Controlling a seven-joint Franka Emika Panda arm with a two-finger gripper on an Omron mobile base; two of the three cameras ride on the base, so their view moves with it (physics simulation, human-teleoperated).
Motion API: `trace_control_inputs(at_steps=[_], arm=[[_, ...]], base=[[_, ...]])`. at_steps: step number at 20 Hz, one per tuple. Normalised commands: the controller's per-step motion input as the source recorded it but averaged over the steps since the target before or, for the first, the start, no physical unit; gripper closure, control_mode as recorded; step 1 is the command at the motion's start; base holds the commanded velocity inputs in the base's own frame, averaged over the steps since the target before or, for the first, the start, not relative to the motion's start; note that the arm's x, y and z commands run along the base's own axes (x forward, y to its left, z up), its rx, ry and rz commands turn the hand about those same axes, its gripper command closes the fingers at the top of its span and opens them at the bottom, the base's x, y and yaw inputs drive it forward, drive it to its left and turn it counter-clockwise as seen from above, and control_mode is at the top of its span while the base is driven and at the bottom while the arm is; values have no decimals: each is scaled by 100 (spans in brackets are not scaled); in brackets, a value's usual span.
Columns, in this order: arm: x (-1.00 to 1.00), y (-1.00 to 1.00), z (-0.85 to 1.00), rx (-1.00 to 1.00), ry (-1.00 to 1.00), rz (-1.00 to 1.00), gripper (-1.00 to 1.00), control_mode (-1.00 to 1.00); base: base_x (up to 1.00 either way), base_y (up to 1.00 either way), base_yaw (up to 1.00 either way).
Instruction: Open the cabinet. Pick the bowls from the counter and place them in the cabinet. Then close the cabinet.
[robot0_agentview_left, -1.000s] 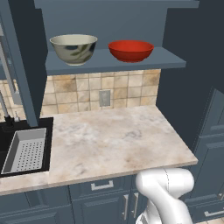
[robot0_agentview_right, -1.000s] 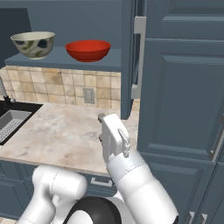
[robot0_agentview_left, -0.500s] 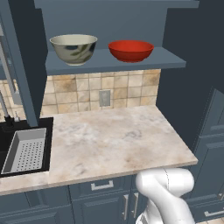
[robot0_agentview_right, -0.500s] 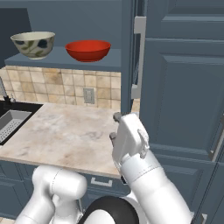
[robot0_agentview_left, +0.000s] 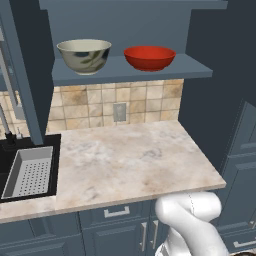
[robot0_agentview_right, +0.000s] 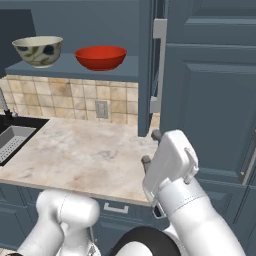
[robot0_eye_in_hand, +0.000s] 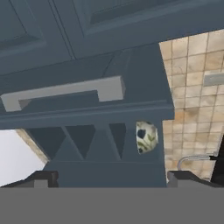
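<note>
Both bowls are placed: the deep cream-white bowl with dark leaf markings (robot0_agentview_left: 84, 55) and the shallow glossy red bowl (robot0_agentview_left: 149, 57) sit apart on the inner shelf of the dark blue-grey wall cabinet (robot0_agentview_left: 132, 70). The beige marbled stone counter (robot0_agentview_left: 130, 160) carries no bowl, and the black sink with its grey perforated tray (robot0_agentview_left: 29, 171) lies at its left end. By my judgement, you are at the closing step.

The two-finger gripper (robot0_agentview_right: 151, 147) hangs over the counter's right edge, jaws spread wide and holding nothing. The open right cabinet door (robot0_agentview_right: 147, 65) stands edge-on just above it, with its long silver bar handle (robot0_agentview_right: 159, 65) beyond.

Next, you will need to get behind the door's outer face or take the handle, then swing it shut without clipping the red bowl.

No brand, label or legible writing is visible.
</note>
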Motion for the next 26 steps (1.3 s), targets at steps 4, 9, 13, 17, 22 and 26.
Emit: trace_control_inputs(at_steps=[4, 9, 13, 17, 22, 26], arm=[[1, -25, 2, 1, 12, 0, -100, -100], [22, -1, 0, 0, 9, 0, -100, -100], [41, 0, 0, 0, 5, 0, -100, -100], [46, 0, -6, 0, 0, 0, -100, -100], [16, 6, -19, 0, 0, 0, -100, -100], [4, 7, -15, 0, 0, 0, -100, -100]], base=[[0, 0, 0], [0, 0, 0], [0, 0, 0], [0, 0, 0], [0, 0, 0], [0, 0, 0]])
